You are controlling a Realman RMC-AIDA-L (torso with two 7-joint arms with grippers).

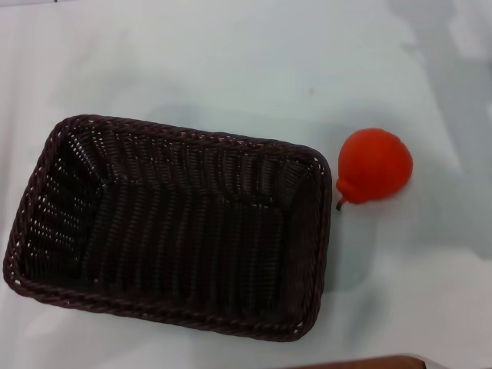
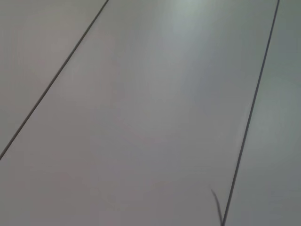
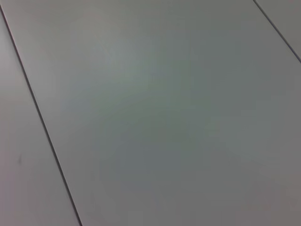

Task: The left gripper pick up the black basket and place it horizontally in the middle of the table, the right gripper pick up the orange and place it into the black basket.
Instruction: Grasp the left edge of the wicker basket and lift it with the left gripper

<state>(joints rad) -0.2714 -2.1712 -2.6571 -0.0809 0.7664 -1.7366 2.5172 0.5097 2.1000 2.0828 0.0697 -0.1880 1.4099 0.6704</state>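
The black basket (image 1: 173, 223) lies on the white table (image 1: 231, 61) at the left and middle of the head view, long side running left to right, open side up and empty. The orange (image 1: 374, 166) sits on the table just right of the basket's far right corner, apart from it, its stem pointing toward the basket. Neither gripper shows in any view. Both wrist views show only a plain grey surface with thin dark lines.
A brown edge (image 1: 361, 363) shows at the bottom of the head view, near the basket's front right corner. Bare white table lies behind the basket and to the right of the orange.
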